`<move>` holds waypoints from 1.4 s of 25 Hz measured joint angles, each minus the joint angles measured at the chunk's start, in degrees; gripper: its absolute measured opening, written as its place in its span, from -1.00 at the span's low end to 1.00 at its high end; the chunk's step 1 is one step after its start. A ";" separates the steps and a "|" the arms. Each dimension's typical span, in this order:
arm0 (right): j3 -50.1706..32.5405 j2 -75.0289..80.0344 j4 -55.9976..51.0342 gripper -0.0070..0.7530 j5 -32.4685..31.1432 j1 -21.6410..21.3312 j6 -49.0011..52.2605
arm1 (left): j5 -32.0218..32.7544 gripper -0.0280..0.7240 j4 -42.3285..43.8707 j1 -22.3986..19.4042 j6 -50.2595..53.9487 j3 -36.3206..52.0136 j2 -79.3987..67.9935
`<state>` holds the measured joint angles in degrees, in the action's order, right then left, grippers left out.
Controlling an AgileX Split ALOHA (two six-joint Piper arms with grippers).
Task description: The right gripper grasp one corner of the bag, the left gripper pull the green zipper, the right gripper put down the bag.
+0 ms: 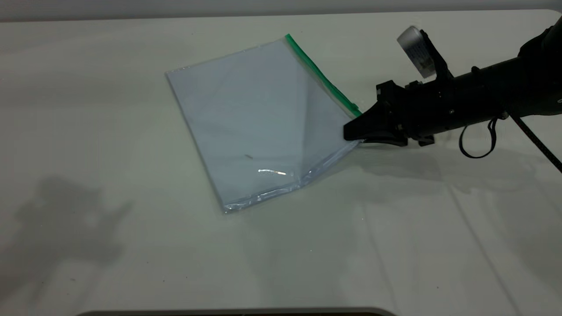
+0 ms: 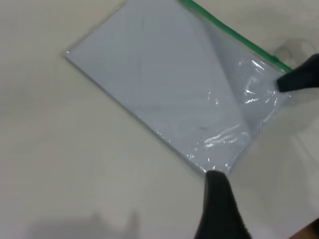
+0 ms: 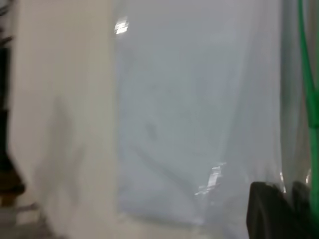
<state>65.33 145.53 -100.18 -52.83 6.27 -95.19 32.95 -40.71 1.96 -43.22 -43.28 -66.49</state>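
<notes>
- White tabletop (image 1: 131,263) fills the scene, with soft shadows across it.
- Reaching in from the right side, the right gripper (image 1: 353,131) has its tapered jaws pinched together on the corner of the bag (image 1: 351,120), right where the green zipper (image 1: 322,77) ends.
- That corner is lifted off the surface, and a crease crosses the plastic a little way from the jaws.
- Spreading away from the jaws toward the table's middle, the bag (image 1: 250,123) lies with its other corners on the tabletop, bluish-white sheets showing through.
- From the pinched corner, the green strip runs along one long edge toward the far side of the table.
- Seen in the left wrist view, the left gripper (image 2: 219,209) hovers high over the table, toward the bag's plain clear corner, apart from the zipper; only one dark finger shows, but the gripper is open.
</notes>
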 joint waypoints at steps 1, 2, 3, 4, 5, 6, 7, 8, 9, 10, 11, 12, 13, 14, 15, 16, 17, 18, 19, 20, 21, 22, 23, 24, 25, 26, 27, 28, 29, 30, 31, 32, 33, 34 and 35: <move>0.00 -0.21 1.57 -0.89 -1.29 0.00 0.00 | -0.28 0.53 0.00 0.00 -0.08 0.00 0.00; 0.00 -0.76 3.92 -0.89 -2.04 0.00 0.12 | -0.55 0.53 0.00 0.00 -0.16 0.00 0.00; 0.00 -1.37 6.34 -0.89 -2.47 0.00 0.95 | -0.70 0.53 0.00 0.00 -0.15 0.00 0.00; 0.00 -2.35 9.81 -0.89 -2.66 0.00 2.31 | -0.76 0.53 0.00 0.00 -0.15 0.00 0.00; 0.00 -3.43 13.68 -0.89 -2.82 0.00 3.90 | -0.83 0.53 0.00 0.00 -0.15 0.00 0.00; 0.00 -4.35 18.09 -0.89 -2.95 0.00 6.09 | -0.92 0.53 -0.04 0.00 -0.15 0.00 0.00; 0.00 -5.44 22.00 -0.89 -2.95 0.00 8.40 | -1.16 0.53 -0.04 0.00 -0.15 -0.04 0.00; 0.00 -6.59 26.82 -0.89 -2.77 0.00 10.20 | -1.39 0.53 -0.06 0.00 -0.15 -0.04 0.00; 0.00 -7.77 31.49 -0.89 -2.12 0.00 12.20 | -1.72 0.53 -0.06 0.00 -0.15 -0.04 0.00; 0.00 -8.79 34.85 -0.89 -0.57 0.05 14.04 | -2.05 0.53 -0.11 0.00 -0.15 -0.06 0.00; 0.00 -10.01 38.05 -0.89 1.68 0.05 15.80 | -2.15 0.53 -0.11 0.00 -0.15 -0.06 -0.06; 0.20 -11.13 40.12 -0.89 4.29 0.05 17.17 | -2.15 0.53 -0.11 0.00 -0.15 -0.10 -0.35; 0.80 -11.91 41.35 -0.89 6.39 0.05 18.49 | -2.15 0.53 -0.25 0.00 -0.15 -0.18 -0.81; 1.68 -12.65 41.73 -0.89 8.73 0.11 19.48 | -2.21 0.53 -0.30 0.00 -0.15 -0.17 -1.38; 3.00 -13.27 41.86 -0.89 10.76 0.31 20.04 | -2.27 0.53 -0.59 0.00 -0.15 -0.17 -2.19; 4.60 -13.77 41.86 -0.89 12.20 0.66 20.38 | -2.27 0.53 -0.85 0.00 -0.15 -0.24 -3.08; 6.08 -13.99 41.86 -0.89 13.38 1.05 20.45 | -2.27 0.53 -1.00 0.00 -0.21 -0.53 -4.11; 7.91 -14.30 41.91 -0.89 13.97 1.74 20.45 | -2.27 0.53 -1.06 0.00 -0.28 -0.90 -5.07; 9.75 -14.40 42.13 -0.89 14.26 2.62 20.45 | -2.27 0.53 -1.12 0.00 -0.40 -1.48 -6.33; 11.53 -14.55 42.97 -0.89 14.18 3.81 20.45 | -2.27 0.53 -1.12 0.00 -0.85 -2.26 -7.75; 12.89 -14.55 43.88 -0.89 13.79 4.96 20.52 | -2.27 0.53 -1.16 0.00 -1.30 -3.04 -9.04; 14.32 -14.55 44.93 -0.89 13.04 6.48 20.70 | -2.27 0.53 -1.23 0.00 -1.98 -4.19 -10.73; 15.46 -14.55 46.07 -0.89 12.27 8.11 21.04 | -2.27 0.53 -1.29 0.00 -2.76 -5.61 -12.55; 16.15 -14.55 47.06 -0.89 11.30 9.47 21.58 | -2.11 0.53 -1.43 0.00 -3.36 -7.22 -14.49; 16.67 -14.55 47.75 -0.89 10.46 11.10 21.91 | -1.78 0.53 -1.82 0.00 -4.22 -8.67 -16.20; 16.94 -14.55 48.72 -0.89 9.87 12.67 21.97 | -1.41 0.53 -2.36 0.00 -5.27 -10.50 -18.31; 17.05 -14.59 49.98 -0.89 9.56 14.07 22.10 | -0.64 0.53 -3.04 0.00 -6.76 -12.42 -20.46; 17.06 -14.66 51.15 -0.89 9.26 15.05 22.15 | 0.11 0.53 -3.95 0.09 -8.32 -13.98 -22.23; 17.06 -14.72 52.55 -0.89 9.14 15.89 22.39 | 0.61 0.53 -4.87 0.55 -10.50 -15.84 -24.31; 17.06 -14.74 53.65 -0.89 9.30 16.28 23.06 | 1.00 0.53 -5.66 1.24 -12.69 -17.61 -26.34; 17.06 -14.80 54.50 -0.89 9.77 16.29 24.07 | 1.32 0.53 -6.68 2.03 -14.95 -19.24 -28.29; 17.06 -14.80 55.20 -0.89 10.64 15.99 25.08 | 1.57 0.53 -7.50 3.17 -16.81 -20.52 -29.83; 17.06 -14.80 55.93 -0.89 11.78 15.46 25.70 | 1.69 0.53 -8.19 4.37 -18.89 -21.94 -31.56; 17.11 -14.80 56.30 -0.89 12.78 14.77 26.26 | 1.86 0.53 -8.65 5.36 -20.67 -23.30 -33.20; 17.17 -14.80 56.42 -0.89 13.92 14.19 26.66 | 1.91 0.53 -9.24 6.54 -21.77 -24.54 -34.49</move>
<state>82.51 130.73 -43.76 -38.92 20.47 -68.54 34.86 -49.96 8.50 -64.99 -67.82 -100.98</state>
